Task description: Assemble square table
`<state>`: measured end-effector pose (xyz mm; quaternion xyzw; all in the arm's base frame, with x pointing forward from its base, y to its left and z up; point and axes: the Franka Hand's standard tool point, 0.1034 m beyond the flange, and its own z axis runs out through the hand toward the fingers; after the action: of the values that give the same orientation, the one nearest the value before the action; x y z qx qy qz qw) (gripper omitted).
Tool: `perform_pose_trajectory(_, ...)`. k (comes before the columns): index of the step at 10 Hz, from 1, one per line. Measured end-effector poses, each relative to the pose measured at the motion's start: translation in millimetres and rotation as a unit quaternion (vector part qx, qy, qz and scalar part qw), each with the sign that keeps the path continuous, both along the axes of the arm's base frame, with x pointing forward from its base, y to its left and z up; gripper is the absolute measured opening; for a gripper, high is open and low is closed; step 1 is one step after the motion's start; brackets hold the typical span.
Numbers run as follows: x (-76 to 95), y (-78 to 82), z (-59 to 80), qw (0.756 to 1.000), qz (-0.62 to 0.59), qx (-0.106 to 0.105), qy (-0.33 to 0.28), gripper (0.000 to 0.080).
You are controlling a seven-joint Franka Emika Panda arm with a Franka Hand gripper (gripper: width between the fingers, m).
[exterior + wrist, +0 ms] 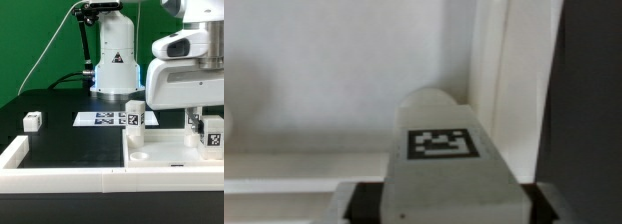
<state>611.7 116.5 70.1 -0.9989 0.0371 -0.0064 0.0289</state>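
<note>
The square table's white slab (170,157) lies at the exterior view's right, raised edges up, with round sockets near its corners. My gripper (207,128) stands over the slab's right end, shut on a white leg (211,138) that bears a tag. In the wrist view the leg (441,150) fills the gap between the dark fingers (370,200), and its tip points at the slab's inner corner (482,95). A second leg (133,116) stands at the slab's far edge. A third leg (32,120) sits on the black table at the left.
The marker board (100,119) lies flat behind the slab. The robot's white base (115,60) rises at the back. A long low white border wall (60,172) runs along the front and up the left side.
</note>
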Motion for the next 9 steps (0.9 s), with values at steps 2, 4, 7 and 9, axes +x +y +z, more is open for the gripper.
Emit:
perform_pose_trajectory(2, 0.0, -0.5, -0.3, 0.994, -0.110, 0.001, 0.005, 0.0290)
perform_pose_trajectory(4, 2.1, -9.8, 0.0, 0.981, -0.192, -0.002, 0.006, 0.0291)
perform_pose_trajectory(7, 2.4, -12.7, 0.3, 0.974, -0.226, -0.007, 0.006, 0.0467)
perform_pose_trajectory(9, -1.3, -11.1, 12.7, 0.980, -0.200, -0.003, 0.002, 0.0606)
